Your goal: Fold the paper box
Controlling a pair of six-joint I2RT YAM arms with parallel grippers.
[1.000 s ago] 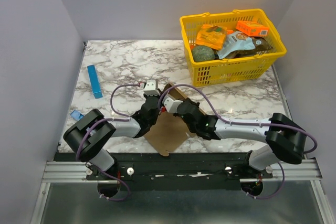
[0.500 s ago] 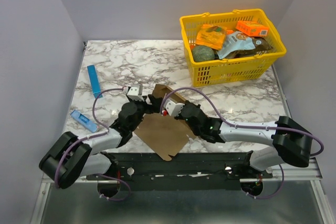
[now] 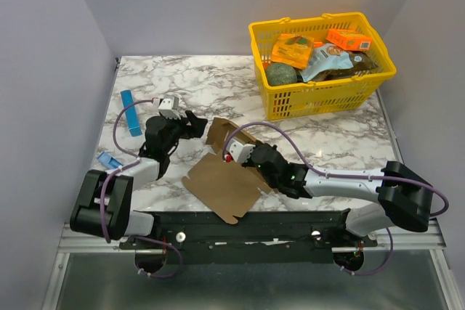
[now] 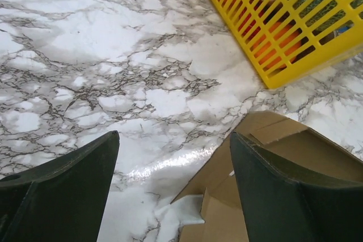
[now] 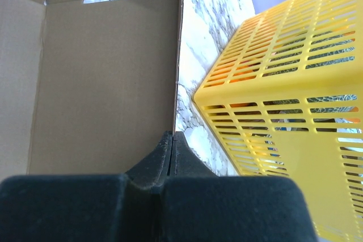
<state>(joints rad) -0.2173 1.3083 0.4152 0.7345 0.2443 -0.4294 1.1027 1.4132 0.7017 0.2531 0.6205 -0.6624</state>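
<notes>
White marble with grey lines covers the table [image 3: 327, 143], and it looks smooth and a bit shiny. Close to the near edge lies the paper box [image 3: 218, 183], mostly flat, with one side standing up at its far end. The right tool [image 5: 172, 140] is pinched tight on the edge of that standing side. The left tool [image 3: 195, 123] is spread wide with nothing in it, just beside the box's far left corner. The box looks thin and light. I think it would bend easily at its lines and could slide on the smooth top, so a flap edge near a fold is a good place to hold. Farther left is a blue strip [image 3: 131, 112]. At the far right sits a yellow basket [image 3: 320, 99]. Plain grey walls stand all around.
</notes>
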